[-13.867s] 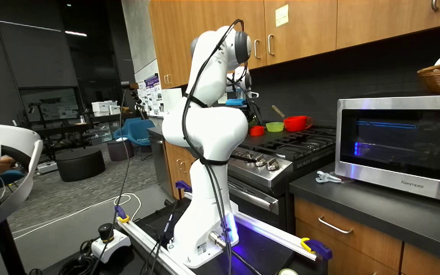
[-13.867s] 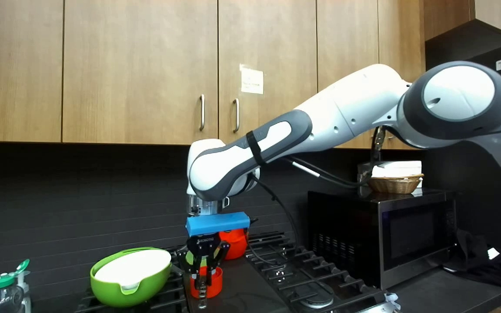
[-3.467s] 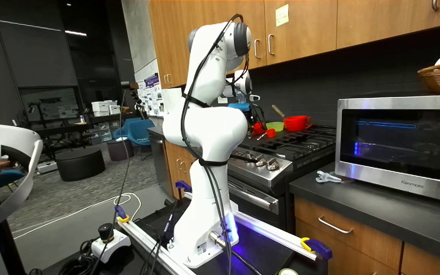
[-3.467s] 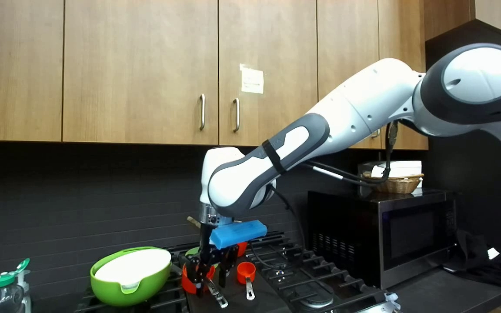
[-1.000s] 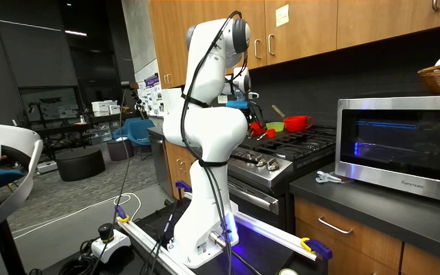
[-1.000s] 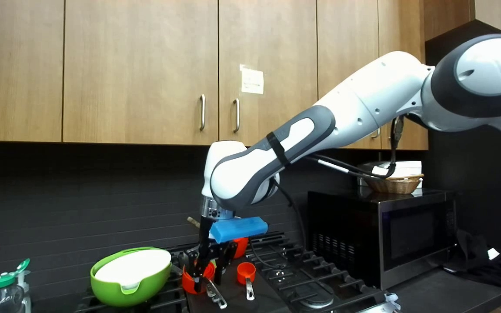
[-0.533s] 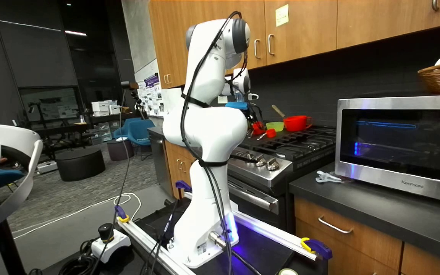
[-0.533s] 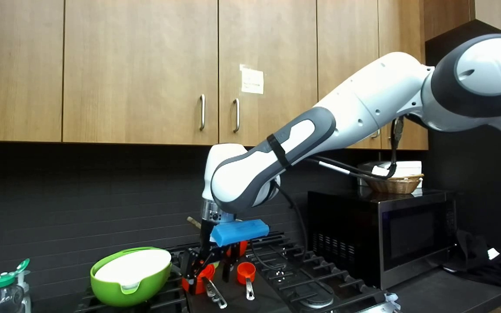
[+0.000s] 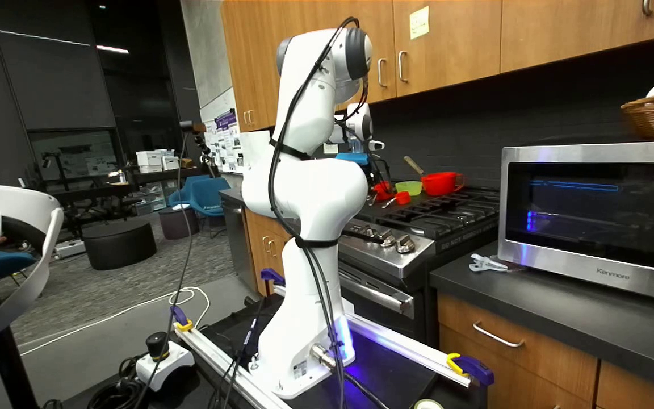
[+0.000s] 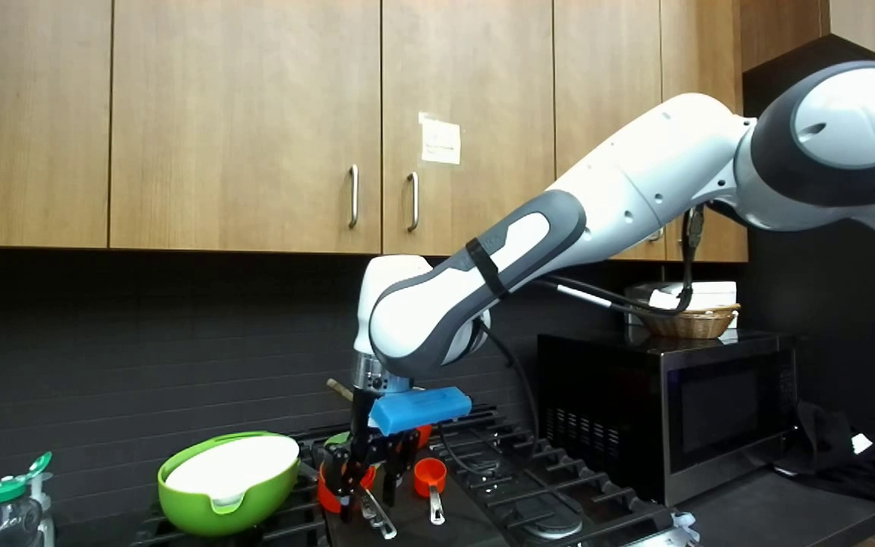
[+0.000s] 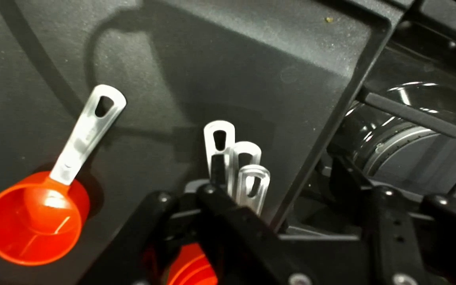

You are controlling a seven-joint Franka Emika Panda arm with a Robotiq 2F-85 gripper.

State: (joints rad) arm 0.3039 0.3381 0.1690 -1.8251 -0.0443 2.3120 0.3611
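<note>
While the green bowl (image 10: 198, 509) sits quietly over on the left, all the action is to its right, where a nest of red measuring cups (image 10: 328, 494) stands on the stove's dark plate (image 10: 456, 528). And right at it, the gripper (image 10: 367, 500), fingers spread wide, nothing held between them that we can see, one finger crossing in front of the cups! Touching or not? The views won't tell. Out on the near side, at least three metal handles (image 11: 231, 168) jut, fanned and overlapping, with one finger over them in the wrist view. Delicate work, I'd judge: square both fingers about the cup wall or the whole handle bundle, come in level, then squeeze softly, since one thin handle alone could turn in the grip. Further right, a loose red cup (image 10: 430, 472), its handle pointing to the near side, sits near one finger, so any sideways drift looks best kept small to spare it a knock.
</note>
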